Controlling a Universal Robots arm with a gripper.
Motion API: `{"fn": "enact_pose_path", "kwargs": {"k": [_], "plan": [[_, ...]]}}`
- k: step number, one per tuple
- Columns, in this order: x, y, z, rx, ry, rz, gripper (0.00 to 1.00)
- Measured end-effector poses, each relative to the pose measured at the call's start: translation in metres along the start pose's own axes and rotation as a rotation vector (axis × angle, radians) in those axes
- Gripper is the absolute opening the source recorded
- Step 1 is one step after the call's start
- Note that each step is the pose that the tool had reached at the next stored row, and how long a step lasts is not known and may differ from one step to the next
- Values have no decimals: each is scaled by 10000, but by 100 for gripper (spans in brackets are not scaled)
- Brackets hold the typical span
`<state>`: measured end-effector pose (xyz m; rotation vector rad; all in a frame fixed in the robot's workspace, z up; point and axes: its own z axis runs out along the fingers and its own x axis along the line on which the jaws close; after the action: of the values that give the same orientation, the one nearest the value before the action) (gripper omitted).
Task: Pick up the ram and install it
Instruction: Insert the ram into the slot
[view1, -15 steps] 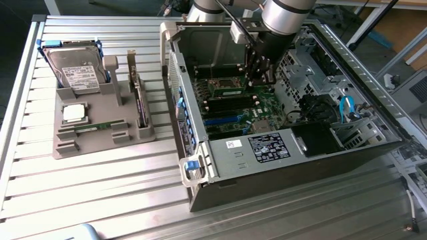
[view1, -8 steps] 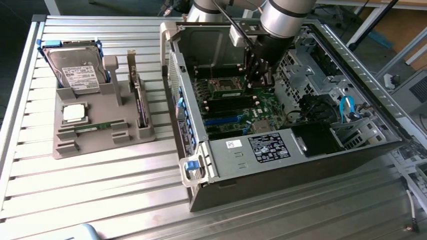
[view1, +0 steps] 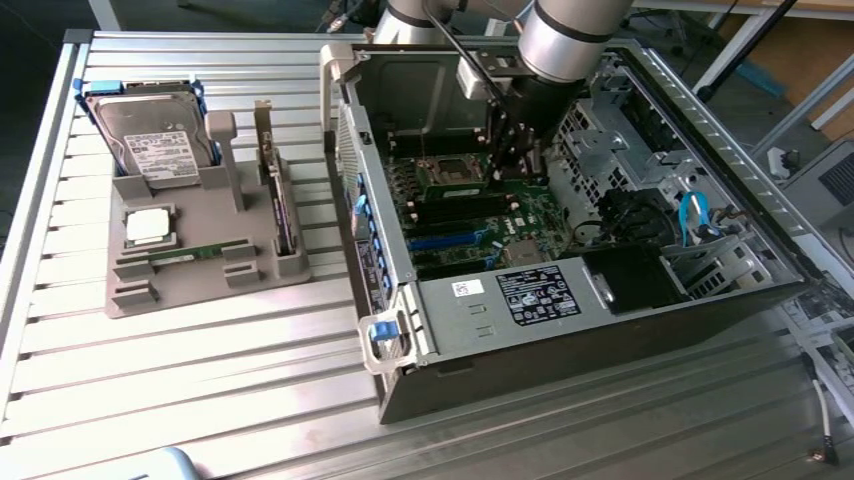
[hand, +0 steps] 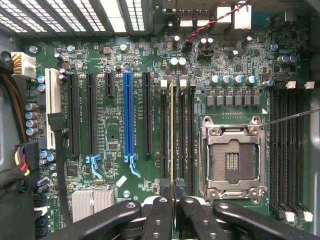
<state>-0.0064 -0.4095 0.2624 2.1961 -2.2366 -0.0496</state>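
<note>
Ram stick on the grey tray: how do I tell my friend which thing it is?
Look at the grey tray beside the open computer case, on the exterior view's left. Next to the square silver processor chip, on the side away from the hard drive, sits the ram. It is a thin, long green strip; the expansion card nearby stands much taller.

Arm (view1: 567, 40) reaching steeply down, gripper (hand: 172, 202) pointed downward, fingers (hand: 159, 217) pinched, seemingly on the ram (hand: 172, 140)

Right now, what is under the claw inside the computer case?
The claw holds the ram edge-on over the memory slots, beside the empty processor socket. The black slots beneath the ram are in view.
</note>
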Motion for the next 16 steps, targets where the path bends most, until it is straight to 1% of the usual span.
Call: {"fn": "enact_pose_path", "kwargs": {"k": [16], "plan": [[2, -4, 134, 0, 0, 0, 12]]}}
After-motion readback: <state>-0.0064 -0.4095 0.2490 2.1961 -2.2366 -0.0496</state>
